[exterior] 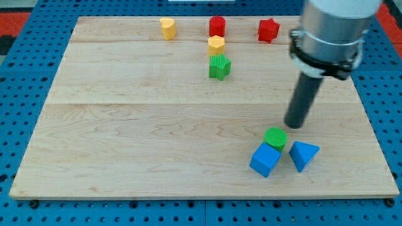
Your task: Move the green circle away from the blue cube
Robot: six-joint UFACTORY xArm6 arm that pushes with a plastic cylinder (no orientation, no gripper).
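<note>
The green circle (275, 137) sits low on the board towards the view's right, touching the top edge of the blue cube (265, 159). A blue triangle (303, 154) lies just right of both. My tip (294, 124) is down on the board just above and to the right of the green circle, a short gap from it.
Near the view's top are a yellow block (168, 28), a red block (217, 26), a red star (268, 29), a yellow hexagon (217, 45) and a green star (220, 66). The wooden board (125, 125) lies on a blue pegboard.
</note>
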